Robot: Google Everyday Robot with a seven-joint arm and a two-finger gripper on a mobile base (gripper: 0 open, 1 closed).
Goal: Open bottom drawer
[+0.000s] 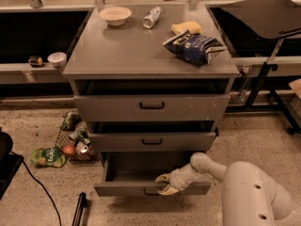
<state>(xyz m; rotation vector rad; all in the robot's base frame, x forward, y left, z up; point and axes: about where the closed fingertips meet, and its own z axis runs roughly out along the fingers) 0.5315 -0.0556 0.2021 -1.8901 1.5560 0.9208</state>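
The grey cabinet [150, 55] has three drawers. The bottom drawer [136, 188] is pulled out toward me, with its grey inside showing above the narrow front panel. Its small black handle [149, 192] sits at the centre of the front and is partly hidden by the gripper. My gripper [164, 184] reaches in from the right on a white arm [244, 187]. Its tan fingers [162, 178] curl over the top edge of the drawer front right at the handle. The middle drawer [152, 141] and the top drawer [151, 106] stand slightly out.
On the cabinet top are a white bowl [115, 15], a can [151, 17], a yellow sponge [186, 28] and a blue chip bag [195, 46]. A wire basket with cans and fruit [75, 138] and a green bag [47, 157] lie on the floor at left. A black stand [268, 74] is at right.
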